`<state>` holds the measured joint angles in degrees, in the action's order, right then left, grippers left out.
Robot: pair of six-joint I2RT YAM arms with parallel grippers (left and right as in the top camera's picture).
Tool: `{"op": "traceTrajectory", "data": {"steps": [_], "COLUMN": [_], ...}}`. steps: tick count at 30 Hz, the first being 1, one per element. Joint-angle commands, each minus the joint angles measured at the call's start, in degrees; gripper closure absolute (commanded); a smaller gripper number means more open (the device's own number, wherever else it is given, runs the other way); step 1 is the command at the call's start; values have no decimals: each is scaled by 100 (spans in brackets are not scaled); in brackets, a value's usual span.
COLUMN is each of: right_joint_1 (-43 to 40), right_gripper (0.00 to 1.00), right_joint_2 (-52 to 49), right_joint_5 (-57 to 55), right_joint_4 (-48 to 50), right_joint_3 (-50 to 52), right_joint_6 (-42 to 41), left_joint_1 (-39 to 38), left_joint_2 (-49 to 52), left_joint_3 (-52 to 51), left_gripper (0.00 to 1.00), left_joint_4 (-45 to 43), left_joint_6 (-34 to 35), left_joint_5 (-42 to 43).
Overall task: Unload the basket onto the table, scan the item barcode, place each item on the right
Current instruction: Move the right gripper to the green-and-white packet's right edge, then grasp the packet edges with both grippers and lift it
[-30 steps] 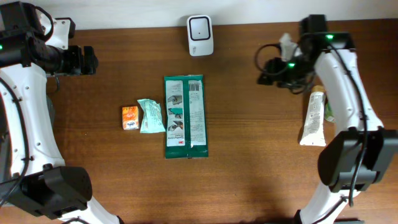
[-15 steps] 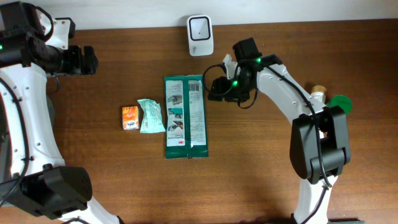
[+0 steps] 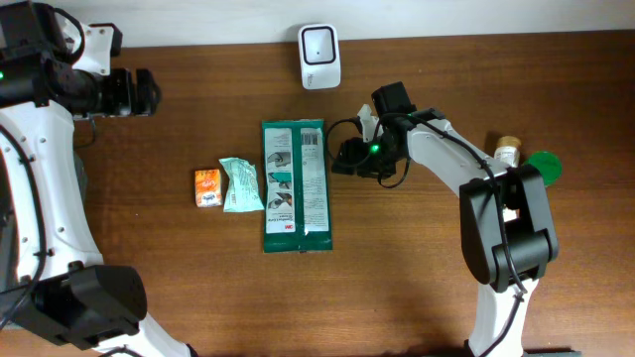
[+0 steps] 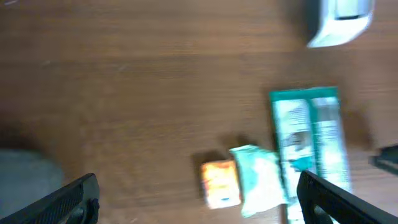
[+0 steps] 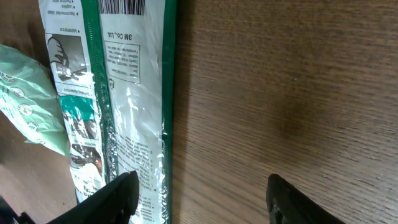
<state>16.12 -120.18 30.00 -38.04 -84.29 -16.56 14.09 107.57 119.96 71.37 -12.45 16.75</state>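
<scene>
**Item: green packet** (image 3: 296, 185). It lies flat at the middle of the table (image 3: 446, 288), printed back facing up. Its long axis runs from the far edge toward the near edge. The barcode (image 3: 312, 139) is at the far end, which points toward the scanner (image 3: 319, 43). I judge that the packet was laid this way so its code can be lifted to the scanner without turning it.

**Beside it, on the left:** a pale green sachet (image 3: 240, 184) touches or nearly touches the packet's long edge. A small orange box (image 3: 207, 186) sits just beyond the sachet.

**Right gripper** (image 3: 347, 159). It is low at the packet's right edge, near the barcode end. The jaws are parted and hold nothing. In my wrist view, one finger (image 5: 118, 196) is over the packet's margin and the other is over bare wood. I read that as lining up to pinch the edge.

**Left gripper** (image 3: 149, 92). It is well apart, at the far left, with its jaws spread wide and empty. I take it to be starting to move in toward the packet.

**Scanner.** It is white and stands at the far edge, facing the table.
</scene>
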Motion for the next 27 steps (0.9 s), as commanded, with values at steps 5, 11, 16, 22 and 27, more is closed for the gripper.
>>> {"op": "traceTrajectory", "data": {"steps": [5, 11, 16, 22, 27], "right_joint_1": [-7, -7, -7, -7, -7], "right_gripper": [37, 37, 37, 37, 37], "right_joint_2": [-15, -15, -15, -15, -15], "right_joint_5": [90, 92, 90, 87, 87], "right_joint_4": [15, -11, -17, -31, -31], "right_joint_3": [50, 50, 50, 50, 50], "right_joint_6": [-48, -48, -48, -48, -48], "left_joint_1": [-634, -1412, -1967, -2122, -2133], "left_joint_2": [372, 944, 1709, 2157, 2295], "left_joint_3": [-116, -122, -122, -122, -350], "left_gripper": [100, 100, 100, 100, 100], "left_joint_4": [-280, -278, -299, -42, 103], "left_joint_6": [348, 767, 1132, 1705, 1720], "left_joint_5": [1453, 1388, 1296, 299, 146]}}
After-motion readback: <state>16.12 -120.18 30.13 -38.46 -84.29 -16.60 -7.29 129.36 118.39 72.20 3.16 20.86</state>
